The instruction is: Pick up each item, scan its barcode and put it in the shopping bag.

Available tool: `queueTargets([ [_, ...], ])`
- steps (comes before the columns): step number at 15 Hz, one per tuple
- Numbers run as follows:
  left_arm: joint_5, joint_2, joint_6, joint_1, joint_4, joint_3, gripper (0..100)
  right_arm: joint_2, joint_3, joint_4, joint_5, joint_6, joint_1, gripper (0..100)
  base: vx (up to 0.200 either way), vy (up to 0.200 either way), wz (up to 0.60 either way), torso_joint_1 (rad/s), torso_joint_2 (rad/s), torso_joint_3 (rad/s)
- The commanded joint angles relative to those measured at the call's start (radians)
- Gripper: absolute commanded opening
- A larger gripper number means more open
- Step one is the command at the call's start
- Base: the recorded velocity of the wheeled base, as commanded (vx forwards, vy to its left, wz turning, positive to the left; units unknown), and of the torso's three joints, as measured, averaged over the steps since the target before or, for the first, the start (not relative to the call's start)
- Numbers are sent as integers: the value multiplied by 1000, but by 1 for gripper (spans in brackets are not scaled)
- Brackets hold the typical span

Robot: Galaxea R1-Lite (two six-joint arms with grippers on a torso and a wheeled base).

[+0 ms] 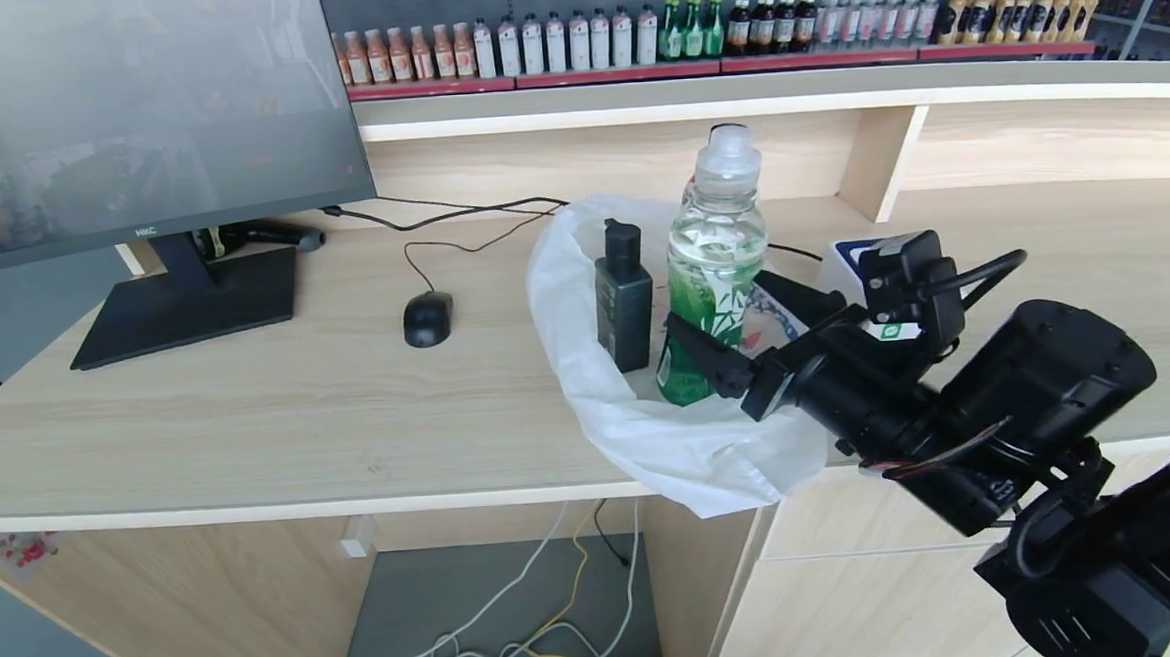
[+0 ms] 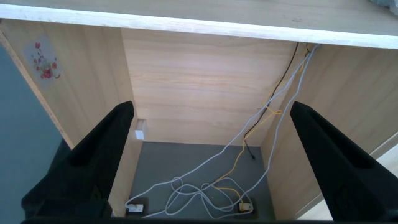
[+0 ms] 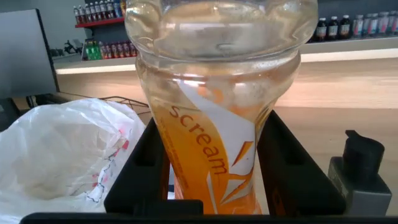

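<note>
Right claw [image 1: 736,336] open low around the clear plastic drink bottle [image 1: 716,252], which stands upright inside the white plastic shopping bag [image 1: 651,435] on the pale wooden bench [image 1: 249,416], just beside a dark flip-cap bottle [image 1: 625,301]. Judgement: keep off the neighbour. Left claw [image 2: 211,109] gapes wide below bench level.

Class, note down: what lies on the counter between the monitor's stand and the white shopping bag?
A black computer mouse on the wooden counter, shown in the head view.

flask [image 1: 624,301] left of drink bottle [image 1: 717,261] in shopping bag [image 1: 589,398], mouse [image 1: 427,318] farther left, monitor [image 1: 133,112] leftmost
</note>
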Motion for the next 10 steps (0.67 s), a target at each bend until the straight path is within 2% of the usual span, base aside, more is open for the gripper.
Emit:
queueTargets([
  [1,0,0,0,0,0,0,100,-129,105,-1,1,-6,-1,100,0,0,0,0,0,0],
  [2,0,0,2,0,0,0,100,-255,241,-1,-4,-8,-12,100,0,0,0,0,0,0],
  [5,0,0,2,0,0,0,100,-554,589,-1,5,-2,-128,100,0,0,0,0,0,0],
  [6,0,0,2,0,0,0,100,-659,602,65,1,17,-145,100,0,0,0,0,0,0],
  [7,0,0,2,0,0,0,100,-749,602,161,2,21,-147,100,0,0,0,0,0,0],
  [8,0,0,2,0,0,0,100,-840,602,319,2,18,-143,100,0,0,0,0,0,0],
  [10,0,0,2,0,0,0,100,-1117,602,707,2,1,-142,100,0,0,0,0,0,0],
])
